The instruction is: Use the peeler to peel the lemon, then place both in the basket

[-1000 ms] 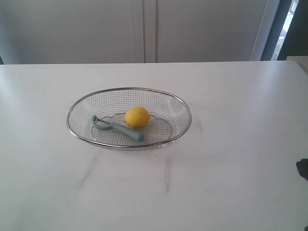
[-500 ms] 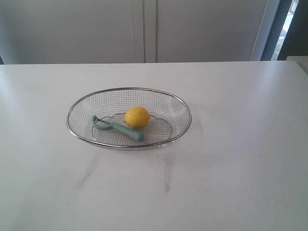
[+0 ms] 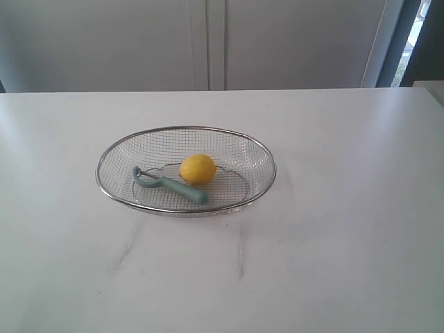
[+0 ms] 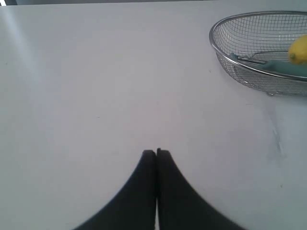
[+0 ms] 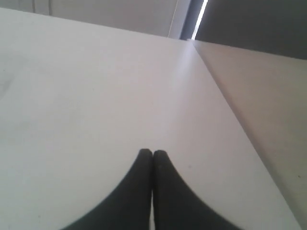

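The yellow lemon (image 3: 198,168) lies inside the wire-mesh basket (image 3: 111,196) near the table's middle. Beside it, on the left, rests the teal-handled peeler (image 3: 177,187), its blade head toward the basket's left wall. In the left wrist view the basket (image 4: 225,64), the peeler (image 4: 276,65) and an edge of the lemon (image 4: 299,49) show off to one side. My left gripper (image 4: 156,152) is shut and empty over bare table, well apart from the basket. My right gripper (image 5: 152,153) is shut and empty too; no task object appears in its view. Neither arm shows in the exterior view.
The white table (image 3: 333,229) spreads around the basket, with faint scuff marks (image 3: 241,253) in front of it. A pale wall with panel seams stands behind. The right wrist view shows the table's edge (image 5: 225,105) with a lower surface past it.
A dark part of the right arm at the exterior view's right edge about two seconds ago has left the picture. Basket, lemon and peeler have not moved.
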Action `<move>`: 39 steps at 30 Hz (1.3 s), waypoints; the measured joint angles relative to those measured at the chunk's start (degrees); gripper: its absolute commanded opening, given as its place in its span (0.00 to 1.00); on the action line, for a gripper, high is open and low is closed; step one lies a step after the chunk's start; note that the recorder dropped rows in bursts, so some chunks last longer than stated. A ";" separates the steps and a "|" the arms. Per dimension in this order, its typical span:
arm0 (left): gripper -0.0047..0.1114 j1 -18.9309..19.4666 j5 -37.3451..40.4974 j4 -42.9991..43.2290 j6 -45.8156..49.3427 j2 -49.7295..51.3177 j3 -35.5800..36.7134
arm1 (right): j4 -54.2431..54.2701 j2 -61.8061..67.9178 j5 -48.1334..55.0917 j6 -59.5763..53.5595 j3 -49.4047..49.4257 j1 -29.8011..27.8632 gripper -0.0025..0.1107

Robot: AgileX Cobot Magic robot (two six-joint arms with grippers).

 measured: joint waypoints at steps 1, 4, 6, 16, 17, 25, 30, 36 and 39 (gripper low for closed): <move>0.04 0.00 0.00 0.00 0.00 0.00 0.00 | 0.00 0.00 -1.02 0.00 0.00 0.00 0.02; 0.04 0.00 0.00 0.00 0.00 0.00 0.00 | 0.00 0.00 -2.20 0.00 0.00 -1.48 0.02; 0.04 0.00 0.00 0.00 0.00 0.00 0.00 | 0.00 0.00 -2.42 0.00 0.00 -4.44 0.02; 0.04 0.00 0.00 0.00 0.00 0.00 0.00 | 0.00 0.00 -2.53 0.00 0.00 -6.96 0.02; 0.04 0.00 0.00 0.00 0.00 0.00 0.00 | 0.00 0.00 -2.53 0.00 0.00 -6.96 0.02; 0.04 0.00 0.00 0.00 0.00 0.00 0.00 | 0.00 0.00 -1.58 0.41 0.00 -6.96 0.02; 0.04 0.00 0.00 0.00 0.00 0.00 0.00 | 0.00 0.00 -1.49 7.86 0.00 -6.96 0.02; 0.04 0.00 0.00 0.00 0.00 0.00 0.00 | 0.00 0.00 -1.37 15.49 0.00 -6.96 0.02; 0.04 0.00 0.00 0.00 0.00 0.00 0.00 | 0.00 0.00 -1.37 15.71 0.00 -6.96 0.02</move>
